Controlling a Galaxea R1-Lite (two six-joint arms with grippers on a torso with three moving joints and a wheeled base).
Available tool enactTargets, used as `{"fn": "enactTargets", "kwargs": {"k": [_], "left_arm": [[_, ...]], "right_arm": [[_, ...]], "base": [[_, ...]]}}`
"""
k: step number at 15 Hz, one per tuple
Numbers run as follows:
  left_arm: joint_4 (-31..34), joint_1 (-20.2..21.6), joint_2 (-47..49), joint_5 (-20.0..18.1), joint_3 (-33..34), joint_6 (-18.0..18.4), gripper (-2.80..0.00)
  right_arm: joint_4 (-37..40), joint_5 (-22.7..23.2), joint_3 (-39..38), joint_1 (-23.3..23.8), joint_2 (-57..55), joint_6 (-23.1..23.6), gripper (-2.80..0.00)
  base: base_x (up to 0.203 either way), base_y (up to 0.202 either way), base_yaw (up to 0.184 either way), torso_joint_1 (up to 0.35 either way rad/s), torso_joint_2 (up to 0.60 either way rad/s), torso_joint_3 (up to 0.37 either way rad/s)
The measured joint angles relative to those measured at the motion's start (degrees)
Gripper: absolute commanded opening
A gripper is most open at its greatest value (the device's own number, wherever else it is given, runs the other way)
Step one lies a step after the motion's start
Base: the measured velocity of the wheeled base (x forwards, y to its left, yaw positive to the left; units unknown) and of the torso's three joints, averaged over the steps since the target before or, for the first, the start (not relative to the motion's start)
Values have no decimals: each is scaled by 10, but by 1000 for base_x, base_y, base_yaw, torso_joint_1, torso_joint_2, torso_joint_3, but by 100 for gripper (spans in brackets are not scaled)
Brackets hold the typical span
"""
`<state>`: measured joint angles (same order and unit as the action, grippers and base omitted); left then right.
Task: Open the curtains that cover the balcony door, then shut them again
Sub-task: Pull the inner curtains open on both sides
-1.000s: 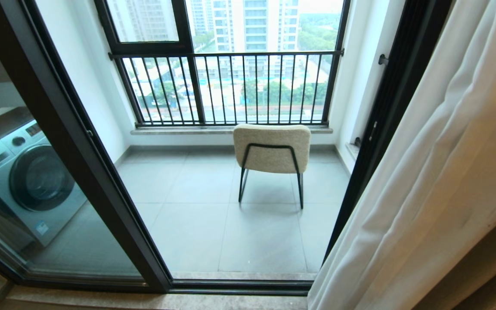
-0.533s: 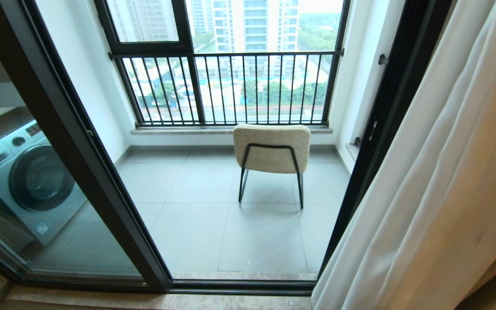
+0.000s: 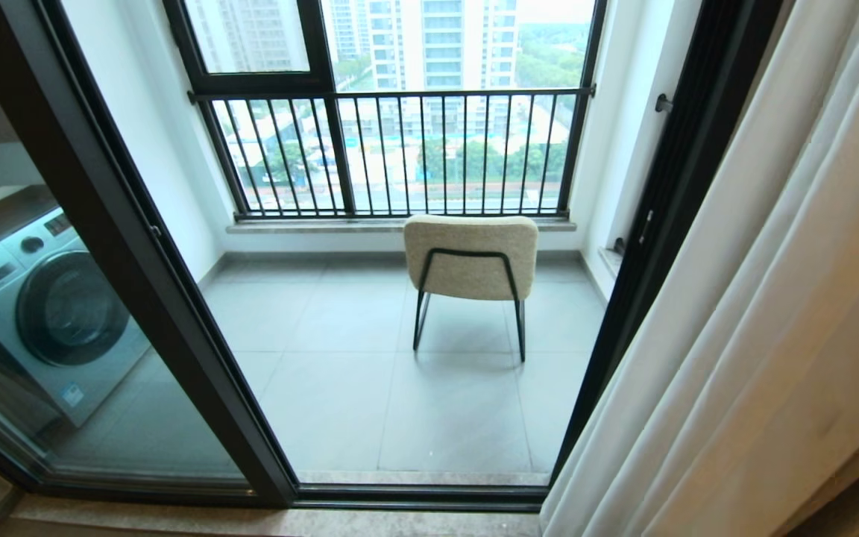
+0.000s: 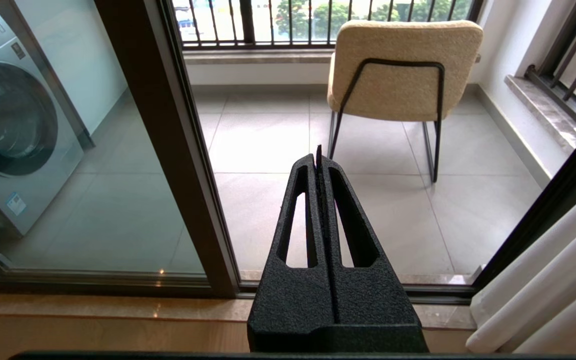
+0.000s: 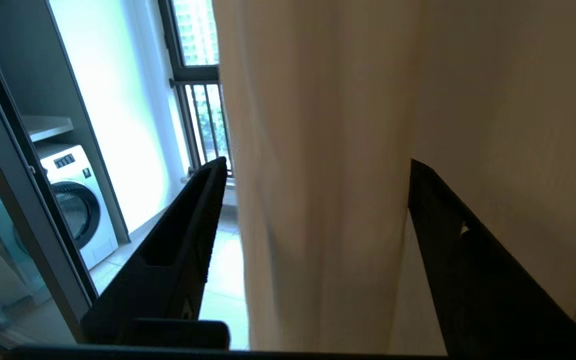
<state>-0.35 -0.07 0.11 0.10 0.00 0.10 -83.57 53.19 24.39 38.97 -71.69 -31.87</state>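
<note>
Curtains (image 3: 757, 313) bunched at the right of the balcony door (image 3: 176, 313), my right pincer (image 5: 313, 210) spread around a fold, left pincer (image 4: 318, 155) pressed together, parked low.

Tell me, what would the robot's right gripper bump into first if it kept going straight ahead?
Most likely the curtains. The right gripper has its jaws wide open with a fold of that fabric hanging right between them, so it should meet cloth almost at once.

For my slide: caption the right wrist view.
Right tool open astride a bunched fold of the curtains, balcony door beside.
</note>
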Motion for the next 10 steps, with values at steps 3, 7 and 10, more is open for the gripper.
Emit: {"fn": "enactTargets", "kwargs": {"k": [3,7,10], "left_arm": [[0,0,0,0,0,0,-280],[0,0,0,0,0,0,-280],[0,0,0,0,0,0,-280]], "right_arm": [[10,0,-42,0,37,-2,0],[44,-1,-89,12,115,-2,0],[83,-4,-119,27,193,-2,0]], "base": [[0,0,0,0,0,0],[0,0,0,0,0,0],[0,0,0,0,0,0]]}}
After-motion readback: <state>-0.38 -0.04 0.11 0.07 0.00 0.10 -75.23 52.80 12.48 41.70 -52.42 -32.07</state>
